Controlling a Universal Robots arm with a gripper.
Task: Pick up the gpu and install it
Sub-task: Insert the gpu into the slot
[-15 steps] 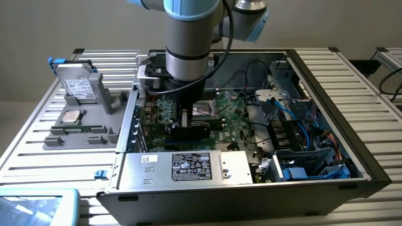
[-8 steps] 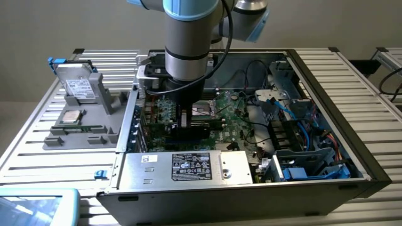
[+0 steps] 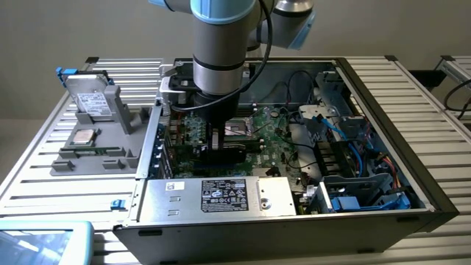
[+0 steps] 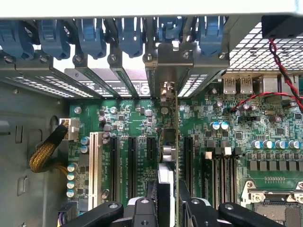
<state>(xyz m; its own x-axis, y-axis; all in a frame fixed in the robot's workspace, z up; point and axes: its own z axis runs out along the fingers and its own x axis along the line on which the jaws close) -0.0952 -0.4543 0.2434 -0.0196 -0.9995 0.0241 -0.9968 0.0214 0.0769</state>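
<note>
Half the job looks done: your hand [image 4: 168,208] grips the gpu [image 4: 171,156] edge-on, upright, inside the open computer case [image 3: 383,210], directly over the motherboard [image 4: 137,118] slots, its silver bracket near the rear slot covers. Seating it fully appears left.
</note>
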